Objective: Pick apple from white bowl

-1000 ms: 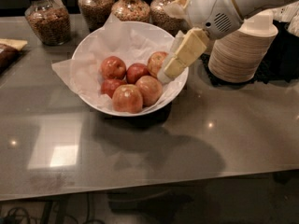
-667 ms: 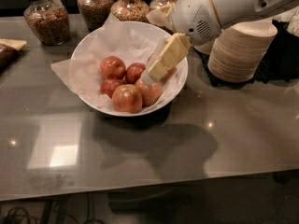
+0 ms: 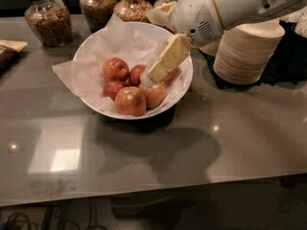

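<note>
Gripper (image 3: pixel 147 77) above white bowl (image 3: pixel 181 91), tip partly hiding the apple (image 3: pixel 135 74). It is not gripping.

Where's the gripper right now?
In the camera view, the gripper is above the white bowl, right of its centre, just over the apples.

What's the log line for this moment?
stage: reach | gripper: above white bowl, over the apples | contact: cannot tell | apple: in bowl among other apples, not lifted
</note>
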Available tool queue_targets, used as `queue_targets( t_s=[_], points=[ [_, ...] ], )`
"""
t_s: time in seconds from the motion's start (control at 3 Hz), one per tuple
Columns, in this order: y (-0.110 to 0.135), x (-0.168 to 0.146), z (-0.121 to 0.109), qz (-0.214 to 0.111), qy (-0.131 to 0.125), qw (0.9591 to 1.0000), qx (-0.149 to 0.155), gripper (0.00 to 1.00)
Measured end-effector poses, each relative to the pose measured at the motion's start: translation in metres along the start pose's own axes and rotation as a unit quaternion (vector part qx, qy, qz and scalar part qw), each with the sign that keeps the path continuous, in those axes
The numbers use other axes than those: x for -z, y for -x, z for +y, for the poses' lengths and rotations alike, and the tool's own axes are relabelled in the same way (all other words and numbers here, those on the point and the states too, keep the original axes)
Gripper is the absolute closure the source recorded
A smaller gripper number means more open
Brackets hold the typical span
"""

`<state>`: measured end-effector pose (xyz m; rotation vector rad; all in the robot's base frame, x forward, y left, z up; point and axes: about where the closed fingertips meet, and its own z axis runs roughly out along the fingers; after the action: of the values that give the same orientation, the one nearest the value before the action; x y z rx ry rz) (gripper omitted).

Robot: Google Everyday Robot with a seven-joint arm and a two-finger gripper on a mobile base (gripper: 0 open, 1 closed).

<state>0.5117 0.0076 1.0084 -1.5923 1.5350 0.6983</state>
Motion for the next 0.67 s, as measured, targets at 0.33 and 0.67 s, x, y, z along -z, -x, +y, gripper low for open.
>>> queue_targets(
  t_s=[0.33,0.67],
  points=[
    [0.007,-0.03,-0.01,-0.017,-0.001,0.9997,0.016,0.0],
    [0.012,-0.059,-0.025,-0.026,0.005,0.9994,0.023,0.03]
  ],
)
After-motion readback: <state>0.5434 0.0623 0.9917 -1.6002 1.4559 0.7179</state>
